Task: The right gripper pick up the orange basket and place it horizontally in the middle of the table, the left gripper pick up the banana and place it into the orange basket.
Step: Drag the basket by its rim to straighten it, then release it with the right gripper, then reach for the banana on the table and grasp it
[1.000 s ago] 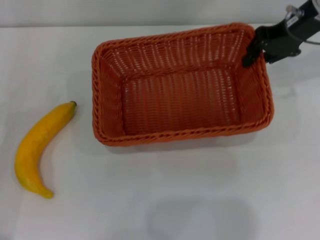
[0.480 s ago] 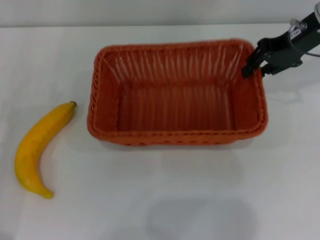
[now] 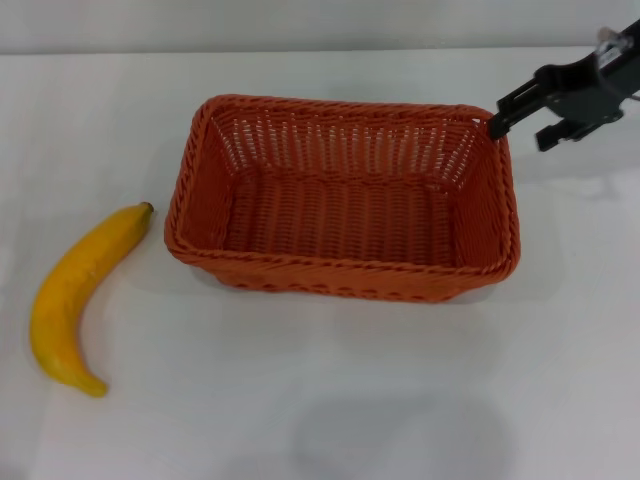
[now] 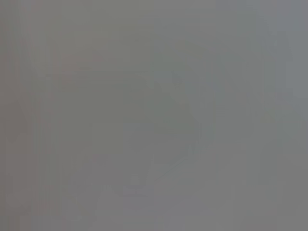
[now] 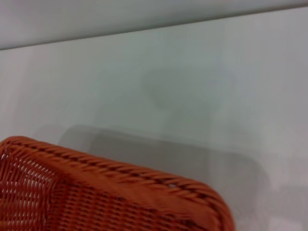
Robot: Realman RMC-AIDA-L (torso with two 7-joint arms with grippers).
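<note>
Basket (image 3: 340, 205) mid-table; right gripper (image 3: 520, 112) jaws spread at far right corner; banana (image 3: 80, 290) left.

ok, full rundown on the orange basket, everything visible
The orange basket is rectangular, orange-red, seemingly woven plastic wicker with a braided rim and slatted open-weave sides. It is empty and upright, long side across the head view, resting near the middle of the white table. The right gripper is at its far right corner; whether it touches the rim cannot be told. The banana lies apart on the basket's left. The right wrist view shows two rim corners.
</note>
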